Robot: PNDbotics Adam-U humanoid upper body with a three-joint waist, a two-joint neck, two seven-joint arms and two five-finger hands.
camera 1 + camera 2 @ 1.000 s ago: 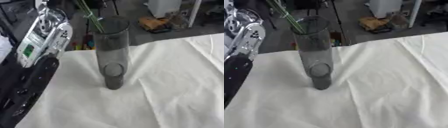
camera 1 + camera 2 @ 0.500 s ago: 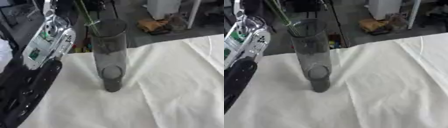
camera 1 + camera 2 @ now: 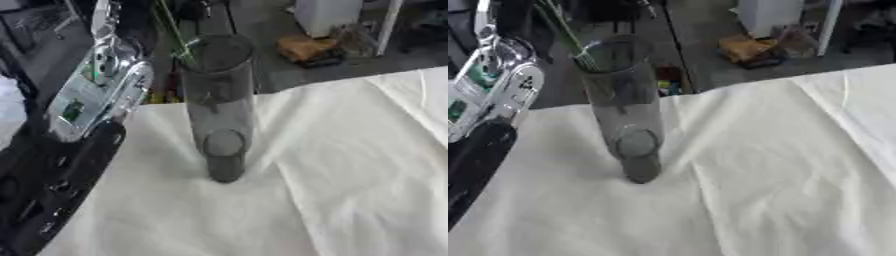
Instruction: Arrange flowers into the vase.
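Broadly spreading across nearly the whole lower field: white cloth [image 3: 350,165], creased, covering the table and running off the near and right edges

Coming in along the left side: left arm [image 3: 52,185], black below, silver and glassy above with a green patch showing, rising towards the upper left corner just beside the vase and not touching its wall

Standing upright near the cloth's far-left part: vase [image 3: 219,105], a tall cylinder of dark clear glass, its round base resting on the cloth, its open mouth showing above the table's far edge

Leaning out of the vase mouth towards the upper left: flower stems [image 3: 566,35], thin and green, lower ends dipping inside the rim, upper ends running up past the top edge, blooms out of sight

Reaching up at the top left, above and to the left of the vase mouth, close by the stems: left hand [image 3: 102,19], only a narrow pale sliver showing; fingers closed, seemingly on the stems

Lying beyond the table on the dark floor: brown box [image 3: 306,49], well apart from the vase

Not showing in either view: right hand
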